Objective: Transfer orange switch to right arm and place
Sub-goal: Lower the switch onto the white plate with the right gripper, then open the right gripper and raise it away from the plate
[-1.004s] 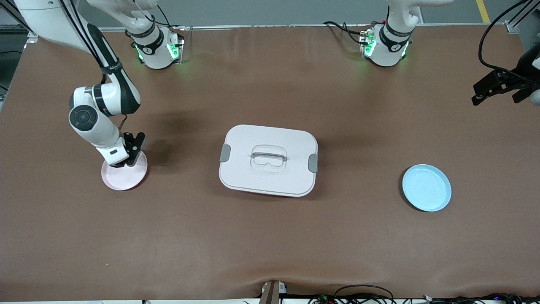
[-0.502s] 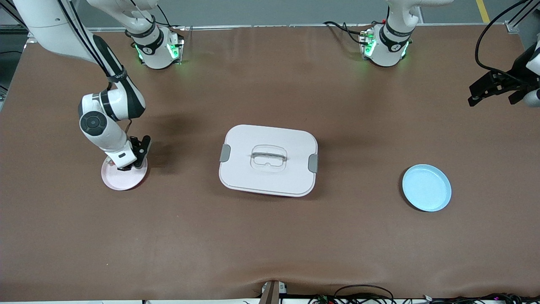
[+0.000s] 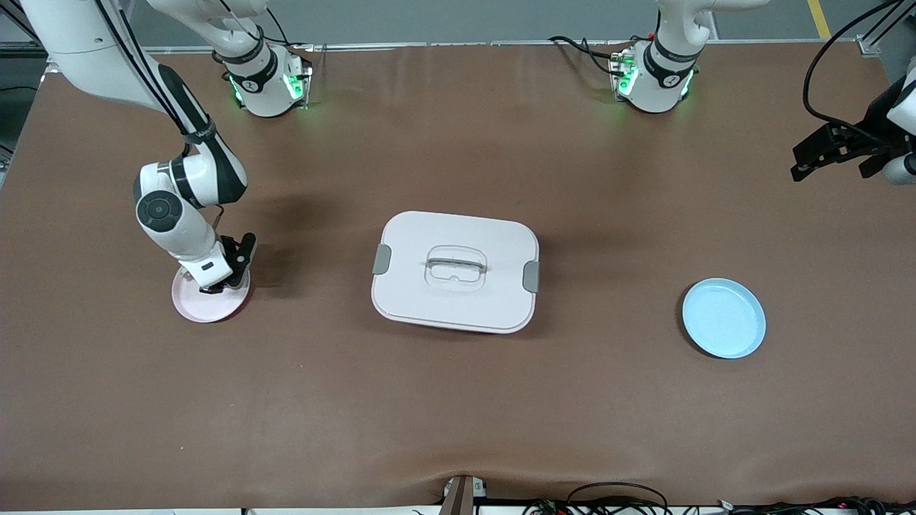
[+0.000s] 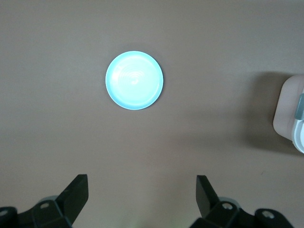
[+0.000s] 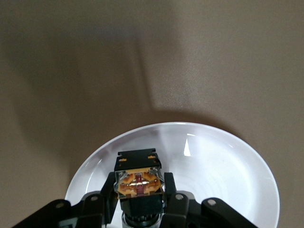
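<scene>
My right gripper (image 3: 216, 285) is down over the pink plate (image 3: 197, 307) at the right arm's end of the table. In the right wrist view it (image 5: 140, 190) is shut on the orange switch (image 5: 139, 181), a small black block with a glowing orange face, held low over the plate (image 5: 228, 171). I cannot tell whether the switch touches the plate. The front view hides the switch. My left gripper (image 3: 830, 154) is open and empty, up in the air over the left arm's end of the table. Its wrist view shows its own spread fingers (image 4: 76, 194).
A white lidded box (image 3: 455, 272) with grey clips and a clear handle stands mid-table; its corner shows in the left wrist view (image 4: 290, 118). A light blue plate (image 3: 723, 318) lies toward the left arm's end, also in the left wrist view (image 4: 134, 80).
My right gripper has shifted slightly toward the box and sunk lower over the pink plate, still holding the switch. My left gripper has drifted a little toward the middle of the table.
</scene>
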`<state>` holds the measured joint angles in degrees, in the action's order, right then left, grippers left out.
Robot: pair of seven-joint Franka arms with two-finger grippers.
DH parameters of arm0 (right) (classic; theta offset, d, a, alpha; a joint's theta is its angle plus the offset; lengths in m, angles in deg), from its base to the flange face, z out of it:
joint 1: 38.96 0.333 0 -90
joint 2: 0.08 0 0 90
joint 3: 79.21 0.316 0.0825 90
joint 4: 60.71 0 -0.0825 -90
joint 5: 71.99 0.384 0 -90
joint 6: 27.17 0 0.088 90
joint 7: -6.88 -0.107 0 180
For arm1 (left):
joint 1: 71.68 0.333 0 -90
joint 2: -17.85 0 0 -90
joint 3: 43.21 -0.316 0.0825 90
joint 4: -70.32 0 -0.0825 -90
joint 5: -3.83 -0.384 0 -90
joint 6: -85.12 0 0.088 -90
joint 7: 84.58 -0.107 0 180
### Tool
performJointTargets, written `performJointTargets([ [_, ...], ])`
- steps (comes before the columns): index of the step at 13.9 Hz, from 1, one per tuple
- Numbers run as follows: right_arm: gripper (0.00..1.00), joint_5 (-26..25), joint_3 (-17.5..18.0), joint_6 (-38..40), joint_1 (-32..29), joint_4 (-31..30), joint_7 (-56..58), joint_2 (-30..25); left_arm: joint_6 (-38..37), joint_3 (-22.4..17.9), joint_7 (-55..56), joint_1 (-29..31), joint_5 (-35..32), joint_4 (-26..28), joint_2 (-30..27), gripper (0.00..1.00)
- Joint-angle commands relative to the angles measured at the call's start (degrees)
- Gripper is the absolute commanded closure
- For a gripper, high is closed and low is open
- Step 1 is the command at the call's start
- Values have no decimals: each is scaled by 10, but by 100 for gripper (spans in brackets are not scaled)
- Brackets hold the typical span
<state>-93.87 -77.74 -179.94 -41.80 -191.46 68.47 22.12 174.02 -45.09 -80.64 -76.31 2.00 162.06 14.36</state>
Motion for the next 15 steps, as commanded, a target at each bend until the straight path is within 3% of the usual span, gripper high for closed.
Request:
performJointTargets([
  [1, 45, -17, 6, 0, -18, 12, -5, 11, 7, 5, -10, 1, 2, -2, 1, 0],
  [2, 13, -17, 6, 3, -18, 14, -5, 7, 7, 4, -10, 1, 2, -3, 1, 0],
  [3, 0, -17, 6, 16, -18, 16, -4, 0, 9, 5, -10, 1, 2, -4, 5, 0],
  [6, 0, -8, 9, 104, -16, 40, -19, -38, 17, 5, -10, 1, 3, -9, 7, 0],
  [10, 0, 36, 14, 213, -12, 89, -220, -54, 17, 4, -11, 2, 6, -13, 14, 0],
  [15, 0, 106, 16, 220, -12, 95, -462, -70, 17, 5, -10, -1, 8, -16, 16, 0],
])
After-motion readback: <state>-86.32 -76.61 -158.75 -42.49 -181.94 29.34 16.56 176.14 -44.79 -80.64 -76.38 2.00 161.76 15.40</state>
